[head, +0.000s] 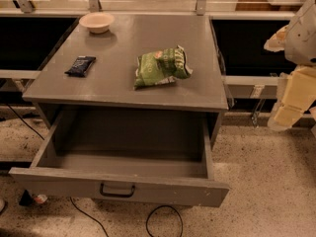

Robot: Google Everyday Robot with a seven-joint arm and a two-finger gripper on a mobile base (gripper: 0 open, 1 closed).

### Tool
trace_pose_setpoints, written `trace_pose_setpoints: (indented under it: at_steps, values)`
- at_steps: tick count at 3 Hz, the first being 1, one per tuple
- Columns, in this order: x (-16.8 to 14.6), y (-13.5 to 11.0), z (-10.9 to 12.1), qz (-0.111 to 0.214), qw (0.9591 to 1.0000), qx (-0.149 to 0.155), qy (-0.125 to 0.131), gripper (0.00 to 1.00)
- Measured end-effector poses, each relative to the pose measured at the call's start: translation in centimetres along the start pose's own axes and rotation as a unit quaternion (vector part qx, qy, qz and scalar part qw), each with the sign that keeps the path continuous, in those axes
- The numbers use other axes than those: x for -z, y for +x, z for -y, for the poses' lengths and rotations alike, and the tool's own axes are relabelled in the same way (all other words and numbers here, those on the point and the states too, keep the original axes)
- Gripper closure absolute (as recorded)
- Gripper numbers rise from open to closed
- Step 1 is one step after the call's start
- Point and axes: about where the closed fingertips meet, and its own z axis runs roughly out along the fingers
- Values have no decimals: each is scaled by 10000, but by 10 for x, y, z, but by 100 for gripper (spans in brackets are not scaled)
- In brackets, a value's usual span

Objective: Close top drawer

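The top drawer (118, 185) of the grey cabinet is pulled far out toward me, its inside bare. Its scuffed flat front carries one small dark bail handle (117, 190) at the middle. My gripper (292, 102) hangs at the right edge of the camera view, pale yellowish, to the right of the cabinet and well above and to the right of the drawer front. It touches nothing.
On the cabinet top (128, 83) lie a green snack bag (162, 67), a small dark packet (80, 65) and a beige bowl (97, 22). Black cables (163, 221) loop on the speckled floor under the drawer. A railing runs behind.
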Motion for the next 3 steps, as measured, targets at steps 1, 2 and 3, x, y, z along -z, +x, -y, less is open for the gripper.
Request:
trace_pose_setpoints:
  at_steps: [1,2,3]
  values:
    - [0,0,0,0,10000,0,0,0]
    - [0,0,0,0,10000,0,0,7]
    - [0,0,0,0,10000,0,0,29]
